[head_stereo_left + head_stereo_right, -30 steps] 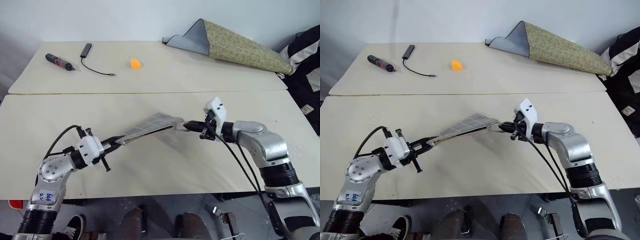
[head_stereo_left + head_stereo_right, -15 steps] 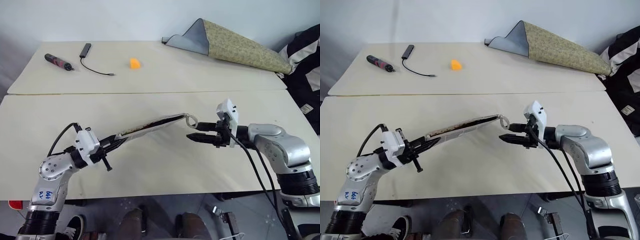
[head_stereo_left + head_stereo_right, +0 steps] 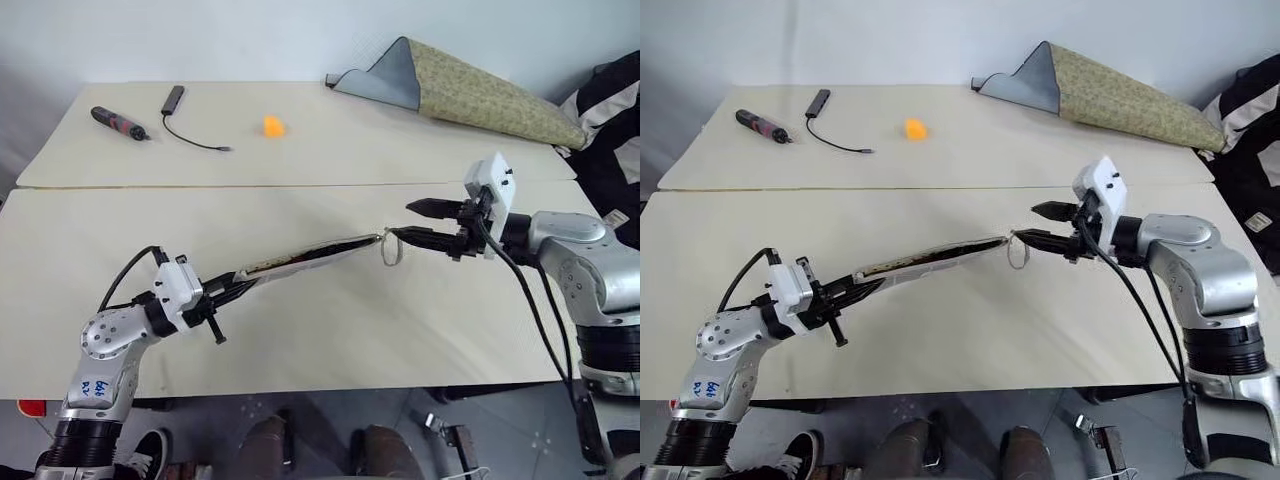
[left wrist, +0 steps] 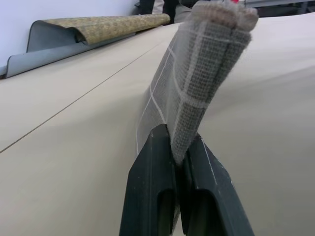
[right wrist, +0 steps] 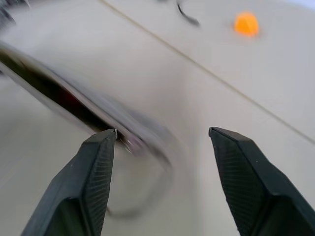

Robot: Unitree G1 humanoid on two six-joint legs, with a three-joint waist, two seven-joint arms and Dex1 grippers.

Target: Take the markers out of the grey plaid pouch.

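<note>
Pale tabletop [image 3: 330, 150]: pouch [image 3: 305, 259] hanging above it, clenched in the left gripper [image 3: 238, 286].
Right gripper [image 3: 420, 222], jaws parted, is nearing the loop [image 3: 390, 247]; a missed pinch risks the pouch swinging, markers staying inside.

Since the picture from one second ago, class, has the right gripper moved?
Yes. The right gripper, fingers now apart, has risen and is nearing the loop of the grey plaid pouch.
</note>
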